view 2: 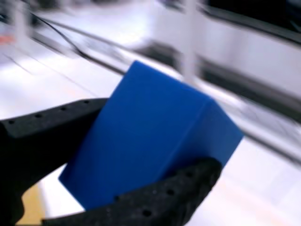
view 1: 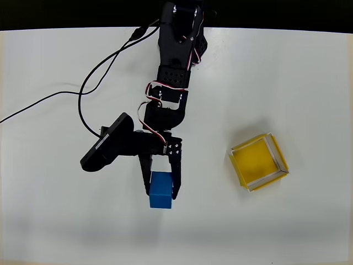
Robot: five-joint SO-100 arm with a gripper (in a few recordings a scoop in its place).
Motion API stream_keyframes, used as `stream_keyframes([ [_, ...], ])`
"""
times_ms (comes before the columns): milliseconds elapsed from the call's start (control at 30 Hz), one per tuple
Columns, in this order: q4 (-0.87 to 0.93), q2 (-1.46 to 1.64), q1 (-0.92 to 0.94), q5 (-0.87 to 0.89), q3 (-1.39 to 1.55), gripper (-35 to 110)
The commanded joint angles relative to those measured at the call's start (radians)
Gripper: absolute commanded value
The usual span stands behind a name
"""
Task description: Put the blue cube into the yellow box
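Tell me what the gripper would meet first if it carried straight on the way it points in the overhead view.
Probably nothing but bare table. The gripper, shut on the blue cube, points toward the picture's bottom edge; the yellow box sits off to the right, outside that line.

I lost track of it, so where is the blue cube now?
In the overhead view the blue cube sits low and centre, pinched in the hand, left of the yellow box.

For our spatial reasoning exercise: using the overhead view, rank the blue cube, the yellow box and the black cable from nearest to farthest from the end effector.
1. The blue cube: held between the fingers of the end effector, low in the picture's centre.
2. The black cable: on the table, up and to the left.
3. The yellow box: off to the right, standing apart.
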Motion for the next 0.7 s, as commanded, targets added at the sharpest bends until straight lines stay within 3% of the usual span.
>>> stream_keyframes([
  [0, -0.049, 0.106, -0.109, 0.015, -0.037, 17],
  [667, 0.380, -0.048, -0.522, 0.179, -0.356, 17],
])
